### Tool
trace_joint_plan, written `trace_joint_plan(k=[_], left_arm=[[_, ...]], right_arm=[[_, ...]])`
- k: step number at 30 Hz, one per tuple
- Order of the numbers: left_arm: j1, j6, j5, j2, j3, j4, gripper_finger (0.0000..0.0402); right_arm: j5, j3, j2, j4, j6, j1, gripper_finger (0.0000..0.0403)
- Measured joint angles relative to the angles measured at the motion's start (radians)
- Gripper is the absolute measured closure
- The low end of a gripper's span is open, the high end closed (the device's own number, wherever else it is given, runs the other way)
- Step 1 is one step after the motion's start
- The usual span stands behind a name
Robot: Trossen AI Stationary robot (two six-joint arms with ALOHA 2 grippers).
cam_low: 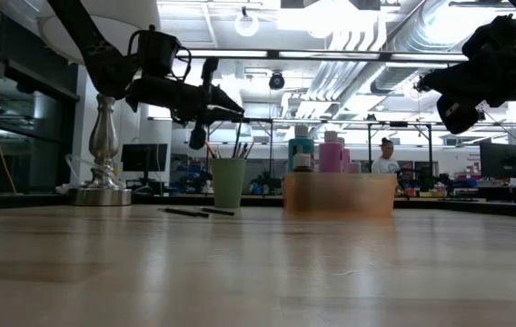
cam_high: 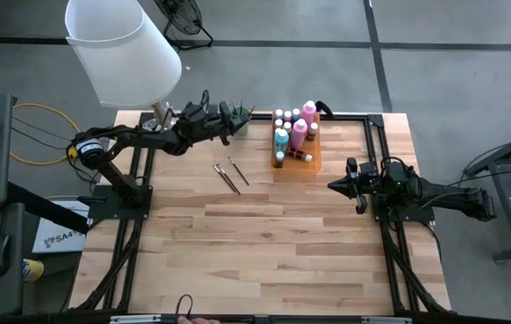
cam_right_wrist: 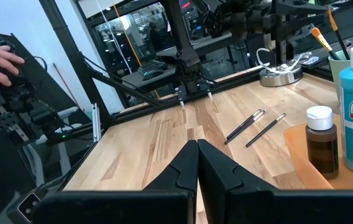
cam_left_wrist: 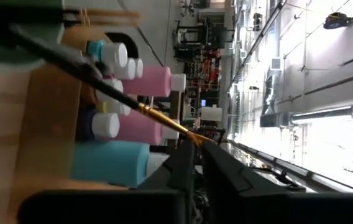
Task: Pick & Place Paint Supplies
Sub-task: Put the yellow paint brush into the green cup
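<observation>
- The bench (cam_high: 264, 252) filled the floor between the two arms, pale planks, most of it bare toward the near edge.
- The white lampshade (cam_high: 121, 49) loomed over the far left corner on its silver base (cam_low: 102, 186); not part of the job.
- The orange tray (cam_high: 299, 164) sat at the far middle, packed with paint bottles (cam_high: 291, 126), pink and teal tall ones standing above the small pale-capped ones. Those looked light and rigid, with smooth, slippery sides, so I'd take each around the body just under the cap.
- The green cup (cam_low: 228, 182) stood just left of the tray with brush handles poking out of it.
- The left claw (cam_high: 234, 119) hung over that cup, its fingers nearly together and just starting to open beside a brush (cam_left_wrist: 111, 90), the dark handle slanting down into the cup.
- The right claw (cam_high: 356, 186) waited at the right side of the bench, raised and clamped shut on nothing.
- Two or three loose paintbrushes (cam_high: 229, 175) lay flat on the wood between the cup and the middle of the bench. Thin, stiff, featherweight and apt to roll, I reckoned; grab mid-handle and keep off the bristles.
</observation>
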Motion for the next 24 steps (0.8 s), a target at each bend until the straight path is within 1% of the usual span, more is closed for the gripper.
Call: trace_joint_plan(k=[3, 8, 12, 15, 19, 24], left_arm=[[0.002, 0.015, 0.005, 0.000, 0.000, 0.001, 0.0340], [0.011, 0.020, 0.053, 0.000, 0.000, 0.008, 0.0273], [0.030, 0.059, 0.080, -0.003, 0.000, 0.011, 0.0237], [0.053, 0.096, 0.105, -0.010, 0.003, 0.024, 0.0225], [0.083, 0.140, 0.142, -0.009, 0.002, 0.055, 0.0222], [0.091, 0.216, 0.191, -0.009, 0.002, 0.098, 0.0222]], right_arm=[[0.000, 0.000, 0.000, 0.000, 0.000, 0.000, 0.0401], [0.000, 0.000, 0.000, 0.000, 0.000, 0.000, 0.0401], [0.000, 0.000, 0.000, 0.000, 0.000, 0.000, 0.0401], [0.000, 0.000, 0.000, 0.000, 0.000, 0.000, 0.0401], [0.000, 0.000, 0.000, 0.000, 0.000, 0.000, 0.0401], [0.000, 0.000, 0.000, 0.000, 0.000, 0.000, 0.0401]])
